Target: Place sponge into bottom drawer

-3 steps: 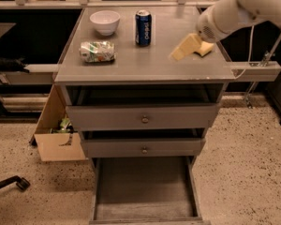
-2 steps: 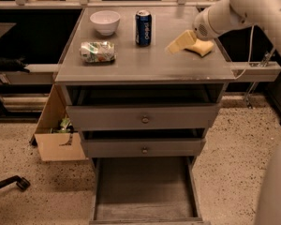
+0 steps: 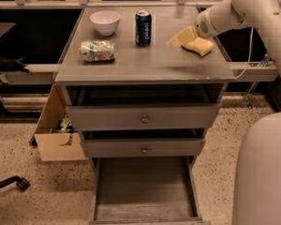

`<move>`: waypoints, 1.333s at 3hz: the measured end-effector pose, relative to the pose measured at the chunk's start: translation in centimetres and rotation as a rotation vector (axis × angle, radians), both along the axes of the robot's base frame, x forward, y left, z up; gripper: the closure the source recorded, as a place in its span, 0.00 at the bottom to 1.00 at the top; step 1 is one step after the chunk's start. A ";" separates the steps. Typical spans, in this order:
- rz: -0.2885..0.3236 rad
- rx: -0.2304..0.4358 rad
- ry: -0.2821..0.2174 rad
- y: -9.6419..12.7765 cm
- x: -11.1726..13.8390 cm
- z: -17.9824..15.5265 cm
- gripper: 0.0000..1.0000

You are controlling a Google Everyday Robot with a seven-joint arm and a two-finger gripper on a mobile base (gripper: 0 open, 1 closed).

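Note:
The pale yellow sponge [image 3: 200, 46] lies flat on the grey cabinet top [image 3: 145, 64], near the middle of its right edge. My gripper [image 3: 181, 37] hangs at the end of the white arm [image 3: 225, 15] that reaches in from the right. It sits just left of the sponge, low over the top and touching or nearly touching the sponge's left edge. The bottom drawer [image 3: 145, 186] is pulled out at the foot of the cabinet, its plain grey floor bare.
On the cabinet top stand a white bowl [image 3: 105, 21], a blue soda can [image 3: 143, 28] and a green-and-white can lying on its side. Two shallower drawers with round knobs [image 3: 144, 119] are slightly open. A cardboard box [image 3: 56, 137] sits left. My white body [image 3: 264, 172] fills the lower right.
The arm and gripper have shifted a little left and toward the back of the cabinet top, beside the sponge. The sponge stays on the top. My body has come into view at right.

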State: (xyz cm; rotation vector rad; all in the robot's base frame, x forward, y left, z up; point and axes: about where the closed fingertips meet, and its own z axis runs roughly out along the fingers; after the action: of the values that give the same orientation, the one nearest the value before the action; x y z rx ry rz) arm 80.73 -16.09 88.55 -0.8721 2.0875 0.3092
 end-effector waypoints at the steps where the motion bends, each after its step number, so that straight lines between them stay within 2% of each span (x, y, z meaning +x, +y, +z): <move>1: -0.010 0.006 -0.001 -0.1 0.5 -0.6 0.00; 3: -0.126 0.039 -0.043 -3.0 3.0 -2.1 0.00; 4: -0.152 0.032 -0.049 -3.6 3.9 -3.0 0.00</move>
State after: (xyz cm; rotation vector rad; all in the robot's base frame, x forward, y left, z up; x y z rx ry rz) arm 84.64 -19.65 85.57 -0.6908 2.0837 0.2369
